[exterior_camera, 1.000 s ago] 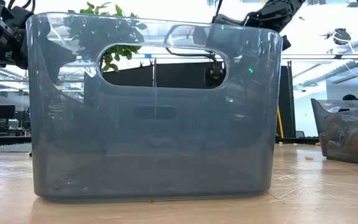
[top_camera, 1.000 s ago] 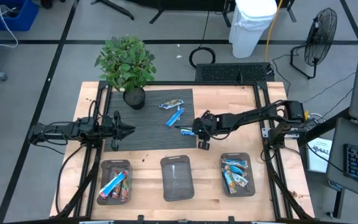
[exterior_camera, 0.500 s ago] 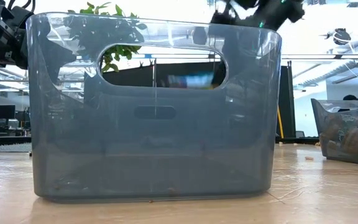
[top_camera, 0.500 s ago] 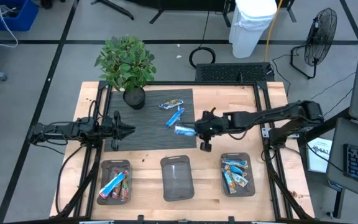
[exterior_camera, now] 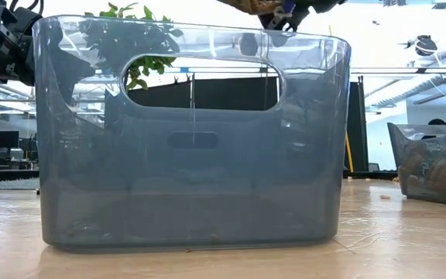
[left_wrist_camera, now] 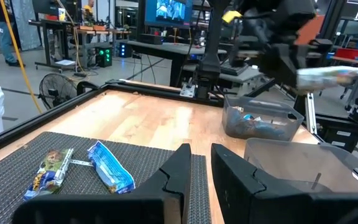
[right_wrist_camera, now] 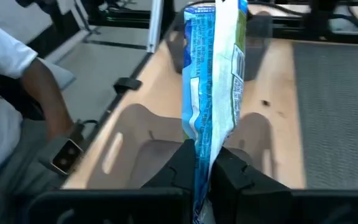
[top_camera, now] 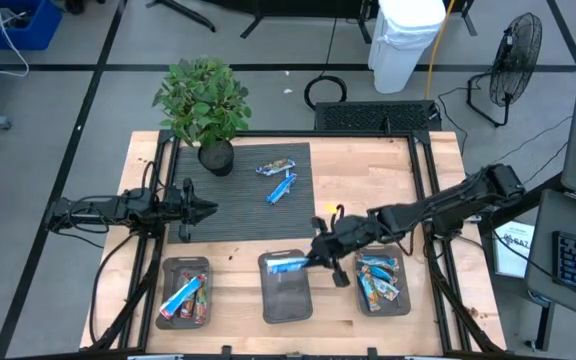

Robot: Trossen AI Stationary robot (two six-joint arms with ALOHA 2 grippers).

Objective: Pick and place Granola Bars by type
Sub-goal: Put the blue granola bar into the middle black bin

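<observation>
Blue-and-white foil is pinched between the fingers of the right claw (top_camera: 313, 258), which is closed tight on one end of a granola bar (top_camera: 288, 265). In the right wrist view the held bar (right_wrist_camera: 213, 74) is seen standing edge-on straight out from the fingertips, its free end pointing away from the claw. From above, the bar is seen over the far part of the middle bin (top_camera: 286, 300), sticking out from the claw toward the left arm's side, while the claw itself is placed just at the bin's right edge. The middle bin is seen bare of bars in the high view and in the low view (exterior_camera: 192, 132).

Two more bars are left on the dark mat (top_camera: 248, 215): a blue-and-white one (top_camera: 281, 187) and a multicoloured one (top_camera: 276, 167) just behind it, both well apart from the right claw. In the left wrist view the same two (left_wrist_camera: 110, 174) (left_wrist_camera: 50, 171) are seen lying side by side on the mat.

Several blue-and-white bars are held in the right bin (top_camera: 380, 280), just beside the right claw; red and blue wrappers are held in the left bin (top_camera: 185, 292).

The left claw (top_camera: 208, 208) is held over the mat's left part, its fingers narrowly parted with nothing between them. A potted plant (top_camera: 205, 105) is set at the mat's far left corner.
</observation>
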